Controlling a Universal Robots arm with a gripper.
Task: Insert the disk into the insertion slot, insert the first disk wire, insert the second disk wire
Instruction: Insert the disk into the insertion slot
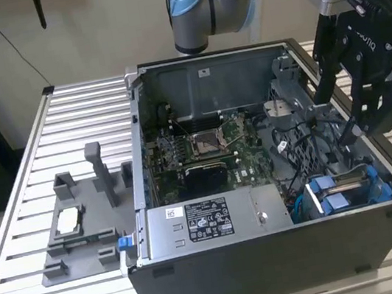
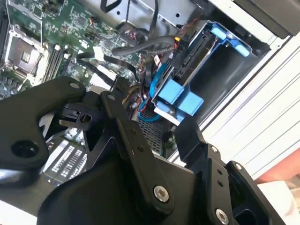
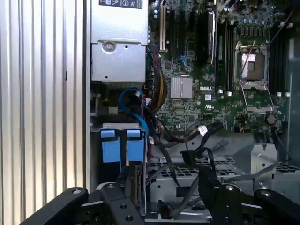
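1. The pincer (image 1: 354, 129) hangs released above the computer case (image 1: 273, 254), holding nothing as far as I can see.
2. The disk (image 1: 348, 188) already sits in the insertion slot (image 2: 225, 79) at the case's corner, blue tabs showing.
3. The disk lies just below the pincer, nearer the case's front wall. Its long axis runs across the exterior view.
4. Loose black wires (image 3: 187, 138) trail between pincer and disk.
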